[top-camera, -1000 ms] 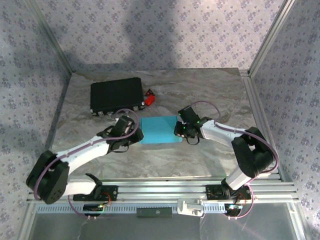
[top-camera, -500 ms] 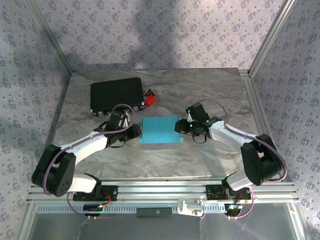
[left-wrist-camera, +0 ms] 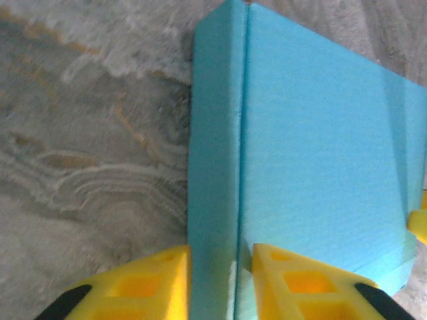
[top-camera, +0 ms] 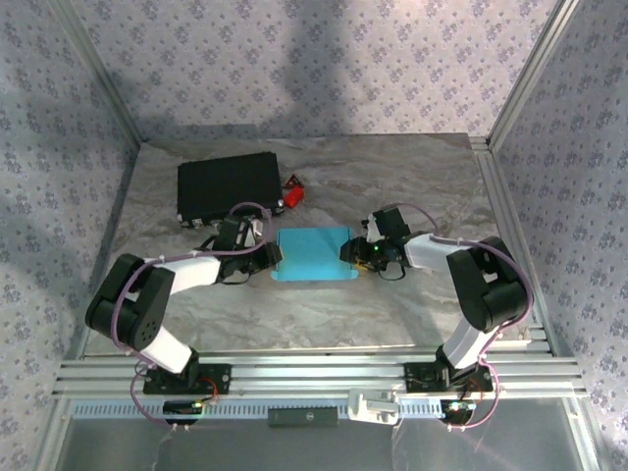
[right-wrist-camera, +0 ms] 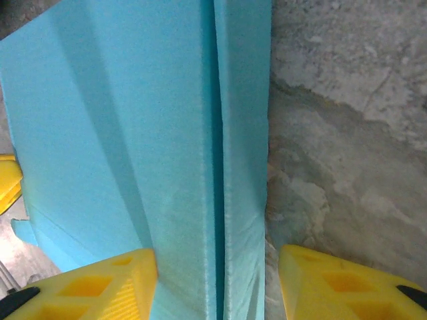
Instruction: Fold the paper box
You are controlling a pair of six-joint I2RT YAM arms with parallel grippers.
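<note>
Both arms re-posed since a second ago, elbows shifted; box [top-camera: 312, 253] unmoved, mid-table [top-camera: 412, 177], blue side up. Left gripper [top-camera: 270, 257] at box's left edge, jaws narrow, pinching left side wall. Right gripper [top-camera: 352, 253] at right edge, jaws wide, straddling right wall, not clamped.

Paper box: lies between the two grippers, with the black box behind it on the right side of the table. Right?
Not quite. The black box is behind the paper box on the left side of the table, not the right; the top external view shows it. The paper box does lie between the left gripper and the right gripper.
</note>
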